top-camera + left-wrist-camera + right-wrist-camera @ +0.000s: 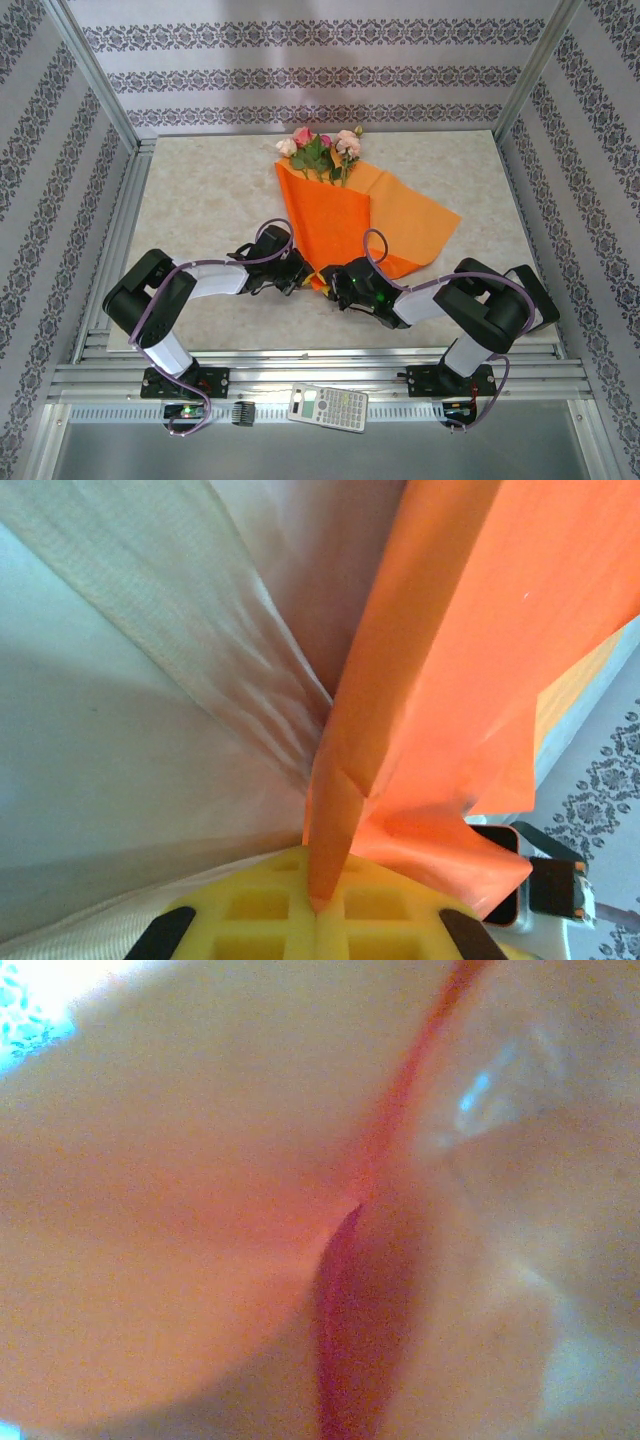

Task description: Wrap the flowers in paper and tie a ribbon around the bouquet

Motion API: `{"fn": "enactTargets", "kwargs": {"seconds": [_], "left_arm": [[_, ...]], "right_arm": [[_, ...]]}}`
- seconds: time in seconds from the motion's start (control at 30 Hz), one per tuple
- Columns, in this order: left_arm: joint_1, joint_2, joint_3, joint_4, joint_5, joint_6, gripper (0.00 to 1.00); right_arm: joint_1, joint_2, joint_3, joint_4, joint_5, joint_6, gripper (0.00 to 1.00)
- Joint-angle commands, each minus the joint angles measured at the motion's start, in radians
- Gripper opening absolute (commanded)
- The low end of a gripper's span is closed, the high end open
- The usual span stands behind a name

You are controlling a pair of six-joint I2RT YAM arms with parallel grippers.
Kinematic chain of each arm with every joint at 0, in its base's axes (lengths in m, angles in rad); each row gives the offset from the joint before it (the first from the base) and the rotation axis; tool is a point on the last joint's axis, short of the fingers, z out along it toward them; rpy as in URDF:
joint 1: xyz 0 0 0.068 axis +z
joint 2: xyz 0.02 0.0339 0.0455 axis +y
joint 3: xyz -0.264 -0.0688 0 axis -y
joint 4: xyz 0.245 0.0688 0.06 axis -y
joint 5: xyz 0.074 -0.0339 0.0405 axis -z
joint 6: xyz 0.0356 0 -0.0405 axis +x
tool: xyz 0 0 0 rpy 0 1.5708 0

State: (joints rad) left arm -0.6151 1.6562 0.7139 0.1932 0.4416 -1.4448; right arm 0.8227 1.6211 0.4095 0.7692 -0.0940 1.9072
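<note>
The bouquet (pixel 322 215) lies flat on the surface (pixel 200 200), a little right of the middle in the top view. Its long axis runs nearly straight up and down the frame. The wide end points to the upper edge, and there the flowers (pixel 320 150), pink and cream heads with green leaves, come out of the cone. The narrow tip points down, toward the arm bases. One looser part of the orange paper (pixel 415 225) is spread out to the right of the cone and lies flat, paler than the rolled part.

Both arms reach in to the narrow tip. The left gripper (pixel 300 276) touches the tip from the left side. In the left wrist view its yellow fingers (pixel 250 920) are clenched together, and a folded edge of the paper (pixel 480 650) goes down into the seam between them, so it is grasping the paper. To the left of this fold there is a pale woven material; what it is I cannot tell.

The right gripper (pixel 338 288) is at the tip from the right side, just beside the left one. The right wrist view is only an orange blur, so I cannot tell how its jaws stand.

A calculator (pixel 328 408) rests on the metal rail at the bottom of the frame, between the two bases and well apart from the bouquet.
</note>
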Motion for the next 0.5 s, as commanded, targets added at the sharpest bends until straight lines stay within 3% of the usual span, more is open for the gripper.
{"fn": "enactTargets", "kwargs": {"seconds": [0.0, 0.1, 0.23, 0.4, 0.47], "left_arm": [[0.001, -0.013, -0.015, 0.046, -0.022, 0.002, 0.0], [0.007, 0.0, -0.016, 0.08, 0.001, -0.009, 0.0], [0.009, -0.001, -0.019, 0.092, 0.009, -0.01, 0.0], [0.015, -0.011, -0.016, 0.084, 0.023, -0.003, 0.01], [0.018, -0.019, -0.015, 0.073, 0.028, 0.003, 0.08]], "right_arm": [[0.012, -0.045, -0.017, -0.049, 0.022, -0.01, 0.45], [0.01, -0.059, -0.041, -0.057, 0.04, -0.01, 0.52], [0.006, -0.055, -0.049, -0.036, 0.055, -0.011, 0.54], [-0.018, -0.02, -0.06, 0.009, 0.076, -0.01, 0.41], [-0.023, 0.004, -0.053, 0.033, 0.074, -0.013, 0.29]]}}
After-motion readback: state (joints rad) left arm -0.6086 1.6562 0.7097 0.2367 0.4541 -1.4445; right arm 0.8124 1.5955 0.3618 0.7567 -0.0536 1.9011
